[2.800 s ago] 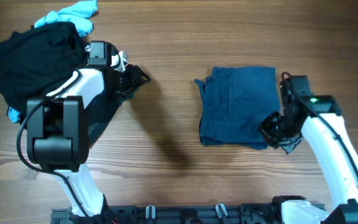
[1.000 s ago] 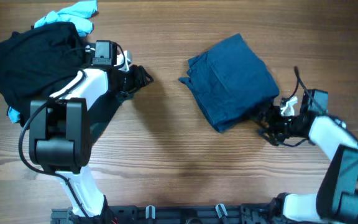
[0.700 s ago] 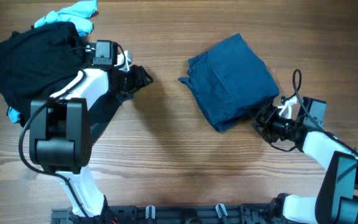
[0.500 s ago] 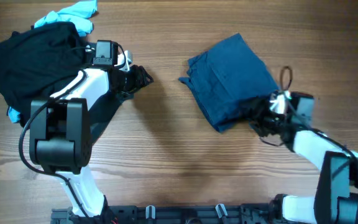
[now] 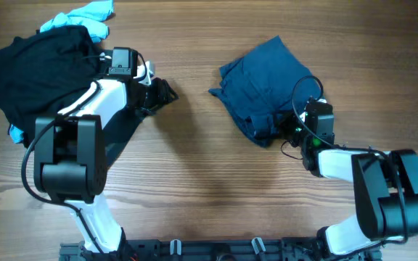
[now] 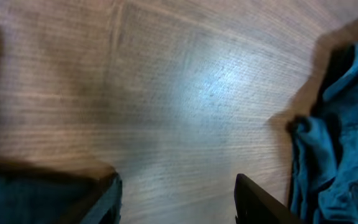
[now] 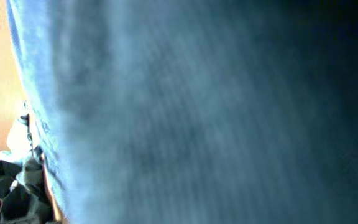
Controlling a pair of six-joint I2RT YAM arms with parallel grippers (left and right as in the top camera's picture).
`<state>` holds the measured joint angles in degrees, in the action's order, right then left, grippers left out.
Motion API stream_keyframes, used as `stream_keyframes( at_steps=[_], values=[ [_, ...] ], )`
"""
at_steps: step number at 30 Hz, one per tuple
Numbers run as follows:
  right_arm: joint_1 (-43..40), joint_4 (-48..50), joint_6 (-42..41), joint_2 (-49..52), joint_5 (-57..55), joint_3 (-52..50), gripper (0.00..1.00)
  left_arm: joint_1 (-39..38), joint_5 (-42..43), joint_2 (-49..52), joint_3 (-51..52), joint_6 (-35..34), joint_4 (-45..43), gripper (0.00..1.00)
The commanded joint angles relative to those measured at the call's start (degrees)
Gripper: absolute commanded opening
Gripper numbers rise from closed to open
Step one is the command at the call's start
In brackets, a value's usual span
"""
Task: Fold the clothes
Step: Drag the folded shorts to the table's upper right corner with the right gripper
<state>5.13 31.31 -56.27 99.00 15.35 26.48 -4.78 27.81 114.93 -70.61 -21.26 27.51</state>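
Observation:
The navy-blue shorts (image 5: 267,83) lie folded and askew right of the table's centre, bunched at their lower right corner. My right gripper (image 5: 281,129) is pushed into that corner and is shut on the fabric. Its own fingers do not show in the right wrist view, which the blue cloth (image 7: 197,112) fills. My left gripper (image 5: 162,93) hovers open over bare wood, left of the shorts; in its wrist view the left gripper (image 6: 176,205) has only table between its fingers, and the shorts' edge (image 6: 347,143) shows at the right.
A heap of black clothes (image 5: 42,69) sits at the back left, with a small light-blue garment (image 5: 87,14) tucked behind it. The left arm (image 5: 71,138) lies over the table's left side. The wooden table (image 5: 194,181) stretches between the arms.
My right arm swung left into the shorts' lower right corner and its gripper is shut there, bunching the fabric. The left arm has stayed put.

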Motion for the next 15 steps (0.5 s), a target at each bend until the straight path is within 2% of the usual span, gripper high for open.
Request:
stream_keyframes(
  at_steps=[1,6,8,12,15],
  values=[
    [-0.33,1.18,3.80,2.78,-4.83,-0.85,0.04,-0.26,-5.86,1.09,1.25,1.60,2.40,0.58],
    [-0.33,-3.69,9.05,1.77,1.38,6.45,0.04,-0.26,-5.84,1.09,1.25,1.55,2.16,0.57],
    [-0.33,-10.32,12.04,0.57,1.66,11.28,0.04,-0.26,-5.84,1.09,1.25,1.55,2.14,0.57],
    [-0.33,-29.57,19.58,-0.90,0.09,24.44,0.04,-0.26,-5.86,1.09,1.25,1.55,2.08,0.57],
    [-0.57,-39.78,21.77,-0.90,-1.38,32.92,0.04,-0.26,-5.86,1.09,1.25,1.55,2.05,0.57]
  ],
)
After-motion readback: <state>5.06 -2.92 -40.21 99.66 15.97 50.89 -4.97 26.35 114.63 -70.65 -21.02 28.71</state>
